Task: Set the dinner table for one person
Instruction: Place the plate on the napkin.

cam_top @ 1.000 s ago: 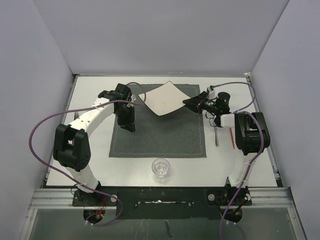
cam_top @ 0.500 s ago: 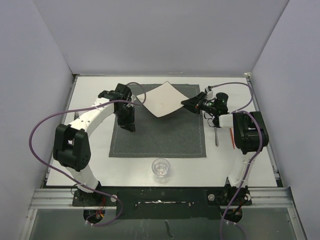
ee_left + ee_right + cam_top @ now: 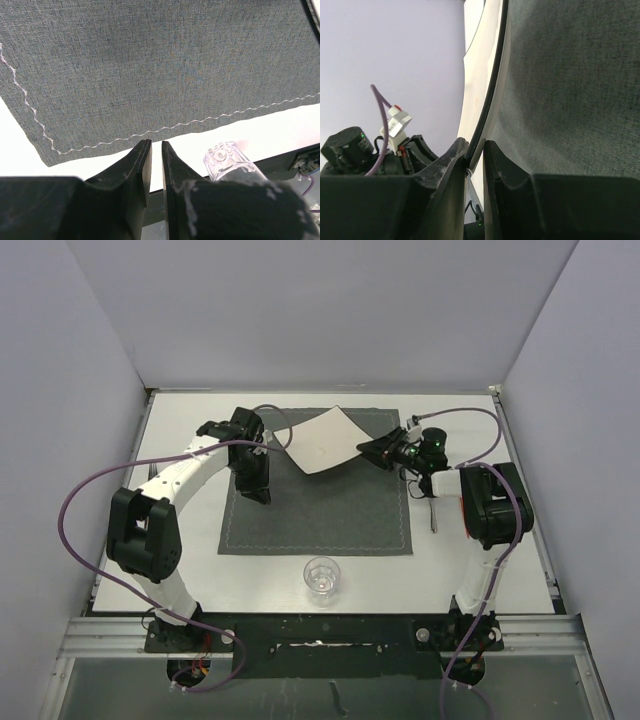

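Note:
The dinner table (image 3: pixel 180 540) is a large white tabletop. A dark grey stitched placemat (image 3: pixel 320 505) lies at its middle. My right gripper (image 3: pixel 368 447) is shut on the right corner of a square white plate (image 3: pixel 325 440) and holds it tilted above the mat's far edge; the plate's rim (image 3: pixel 490 80) shows edge-on between the fingers in the right wrist view. My left gripper (image 3: pixel 258 495) hangs over the mat's left part, jaws nearly together and empty, over the mat (image 3: pixel 160 65). A clear drinking glass (image 3: pixel 321 576) stands near the front edge, and shows in the left wrist view (image 3: pixel 227 160).
A piece of cutlery (image 3: pixel 432 515) and an orange-red item (image 3: pixel 464 515) lie on the table right of the mat, partly under the right arm. Purple cables loop around both arms. Grey walls enclose the table on three sides.
My right gripper has moved slightly left with the plate, carrying it further over the mat. The left arm has not moved.

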